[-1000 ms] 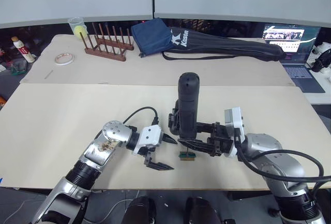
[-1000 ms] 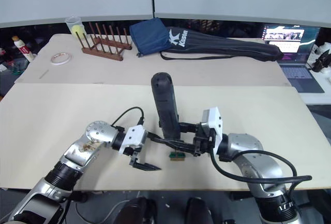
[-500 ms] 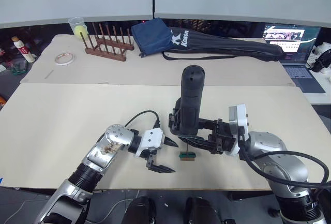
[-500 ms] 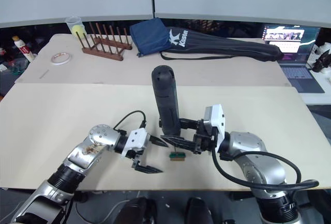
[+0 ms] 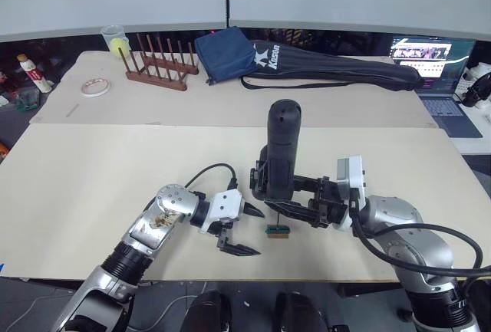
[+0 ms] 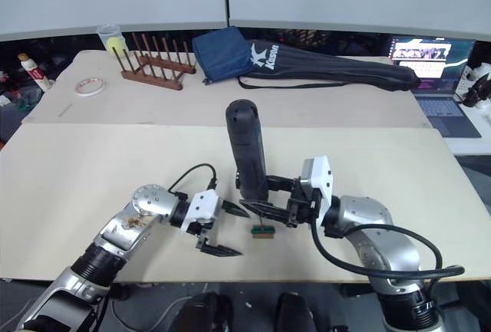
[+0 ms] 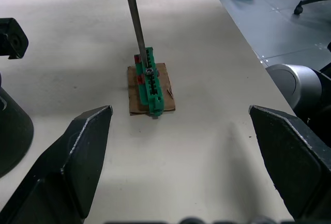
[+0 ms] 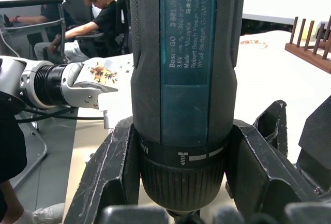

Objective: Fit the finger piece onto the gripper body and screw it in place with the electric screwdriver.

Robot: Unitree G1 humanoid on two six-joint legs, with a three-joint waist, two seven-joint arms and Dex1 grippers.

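I've got the electric screwdriver clamped upright in my right gripper, bit pointing straight down onto the small green block so the tip can pick up a screw there, I reckon. My left gripper sits at the block's nine o'clock, fingers spread wide with nothing in them, ready to steady things. The gripper body stands just right of the driver at three o'clock; the finger piece I can't pick out.

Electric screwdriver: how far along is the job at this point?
Done: the right gripper has the electric screwdriver clamped upright. In hand: its bit rests on the small green block. Left: fitting and screwing look undone; the left gripper is open beside the block, holding nothing.
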